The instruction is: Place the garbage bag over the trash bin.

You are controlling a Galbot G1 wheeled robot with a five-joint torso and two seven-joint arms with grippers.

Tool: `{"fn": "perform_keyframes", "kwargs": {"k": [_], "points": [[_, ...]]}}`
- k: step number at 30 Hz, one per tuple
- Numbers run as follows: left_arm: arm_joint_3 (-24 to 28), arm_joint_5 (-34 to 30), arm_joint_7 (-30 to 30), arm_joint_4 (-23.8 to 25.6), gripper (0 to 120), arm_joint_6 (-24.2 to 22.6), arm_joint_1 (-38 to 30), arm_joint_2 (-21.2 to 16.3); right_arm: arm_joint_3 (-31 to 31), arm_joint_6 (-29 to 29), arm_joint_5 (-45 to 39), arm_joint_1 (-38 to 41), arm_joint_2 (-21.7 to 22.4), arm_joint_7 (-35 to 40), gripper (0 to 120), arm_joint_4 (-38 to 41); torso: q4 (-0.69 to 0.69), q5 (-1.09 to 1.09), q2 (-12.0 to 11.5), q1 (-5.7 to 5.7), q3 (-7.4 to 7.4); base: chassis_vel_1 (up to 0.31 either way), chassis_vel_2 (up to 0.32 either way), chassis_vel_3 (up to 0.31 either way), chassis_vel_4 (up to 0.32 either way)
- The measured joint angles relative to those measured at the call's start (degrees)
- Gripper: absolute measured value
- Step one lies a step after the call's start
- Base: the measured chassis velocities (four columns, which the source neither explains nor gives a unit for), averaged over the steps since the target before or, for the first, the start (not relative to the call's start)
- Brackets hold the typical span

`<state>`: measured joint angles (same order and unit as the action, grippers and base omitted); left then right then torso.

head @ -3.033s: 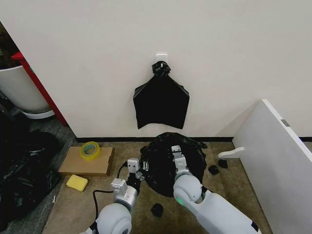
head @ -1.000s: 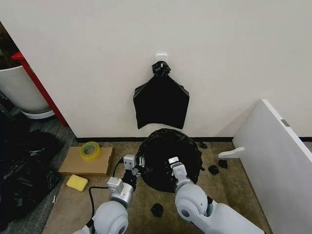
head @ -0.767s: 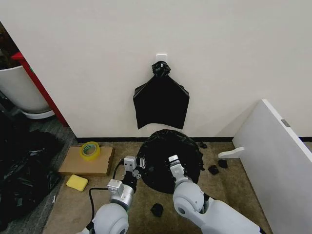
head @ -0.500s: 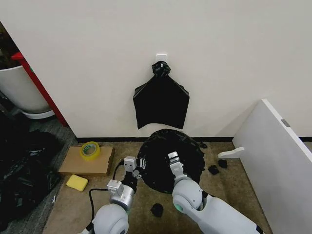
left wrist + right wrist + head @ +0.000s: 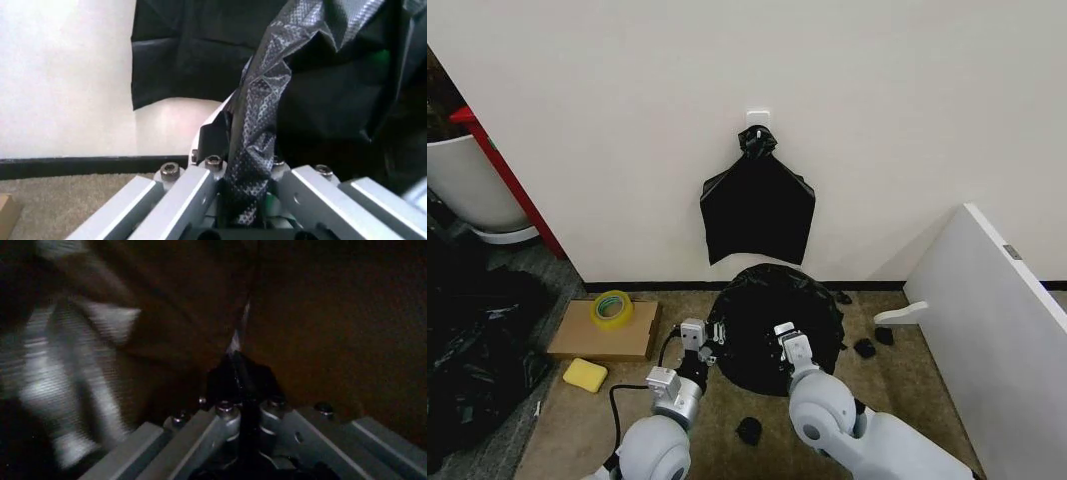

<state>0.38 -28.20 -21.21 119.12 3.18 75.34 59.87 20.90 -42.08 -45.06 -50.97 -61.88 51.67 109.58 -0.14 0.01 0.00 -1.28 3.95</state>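
The garbage bag (image 5: 772, 318) is a glossy black dome of film on the floor by the wall, stretched between my two grippers. The trash bin is hidden under it. My left gripper (image 5: 710, 352) is at the bag's left edge, shut on a twisted strip of the film (image 5: 257, 125) that runs up between its fingers. Near the bag's middle, my right gripper (image 5: 781, 340) is shut on a dark fold of the garbage bag (image 5: 240, 365).
A flat black bundle (image 5: 758, 205) hangs from a wall hook above. A cardboard sheet (image 5: 587, 340) with a yellow tape roll (image 5: 611, 308) and a yellow sponge (image 5: 585, 375) lie left. Black scraps (image 5: 749, 430) dot the carpet. A white board (image 5: 997, 330) leans right; a white tub (image 5: 467, 185) stands far left.
Since three seconds ago the right gripper has drawn back toward me and the bag looks tauter and rounder. In the last second the right gripper edged forward, then back.
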Motion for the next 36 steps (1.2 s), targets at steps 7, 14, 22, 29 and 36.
{"fn": "perform_keyframes", "kwargs": {"k": [7,14,22,29,36], "points": [[-0.09,-0.02,-0.08,0.96,0,0.05,0.51,-0.16,0.74,2.04,9.02,2.42,-1.54,-3.91,0,-4.50,0.01,0.00,0.00,0.00,0.00,0.000,0.000,0.000,0.000],[-0.14,-0.02,-0.09,0.54,0,0.22,0.39,-0.10,-0.10,8.50,16.91,1.78,-0.71,-8.84,0,-3.71,0.01,0.00,0.00,0.00,0.00,0.000,0.000,0.000,0.000],[-1.23,-0.92,-0.15,-0.53,0,0.42,-0.74,-0.03,-1.68,9.85,10.98,-3.61,1.32,-9.24,0,5.30,-0.01,0.00,0.00,0.00,-0.01,0.000,0.000,0.000,0.000],[-1.42,-0.97,-0.14,-0.33,0,0.44,-0.73,-0.26,-0.77,1.46,1.98,-1.76,-0.79,-2.71,0,4.31,0.00,0.00,0.00,0.00,-0.01,0.000,0.000,0.000,0.000],[-1.94,-0.84,-0.08,0.65,0,0.44,0.18,-0.31,0.72,0.12,4.65,1.96,-2.55,-1.48,0,-2.36,0.01,0.00,0.00,0.00,0.00,0.000,0.000,0.000,0.000]]}}
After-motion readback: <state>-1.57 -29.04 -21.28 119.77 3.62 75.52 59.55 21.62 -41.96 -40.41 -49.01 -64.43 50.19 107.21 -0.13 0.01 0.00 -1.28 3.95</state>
